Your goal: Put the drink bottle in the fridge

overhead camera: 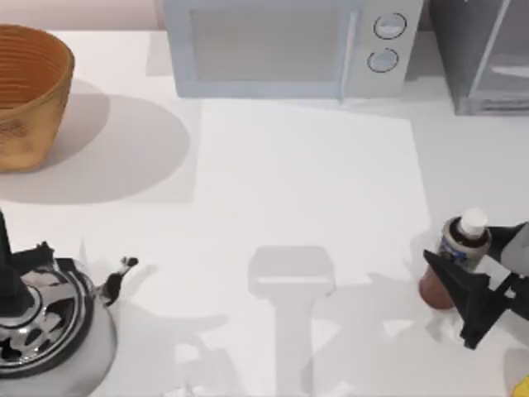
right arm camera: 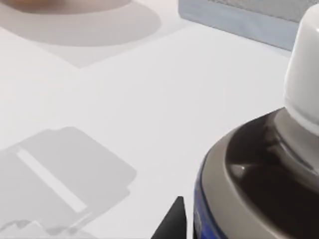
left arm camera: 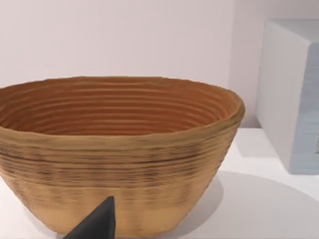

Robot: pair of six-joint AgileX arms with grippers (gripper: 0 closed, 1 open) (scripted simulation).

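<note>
The drink bottle [overhead camera: 453, 266], reddish-brown with a white cap and grey-blue label, stands near the table's right edge. My right gripper [overhead camera: 459, 258] comes in from the right and is shut on it, one dark finger [overhead camera: 450, 285] lying across its left side. The right wrist view shows the bottle [right arm camera: 259, 179] very close, with a fingertip [right arm camera: 172, 221] just beside its label. The fridge [overhead camera: 488, 58], grey with a thin pale bar handle, stands at the back right corner. My left arm [overhead camera: 7, 265] is parked at the left edge above a kettle; one of its fingertips [left arm camera: 97, 226] points at a basket.
A pale microwave [overhead camera: 289, 50] with two round knobs stands at the back centre, left of the fridge. A woven basket [overhead camera: 25, 91] sits at the back left. A chrome kettle [overhead camera: 45, 322] is at the front left. Something yellow [overhead camera: 521, 387] shows at the front right corner.
</note>
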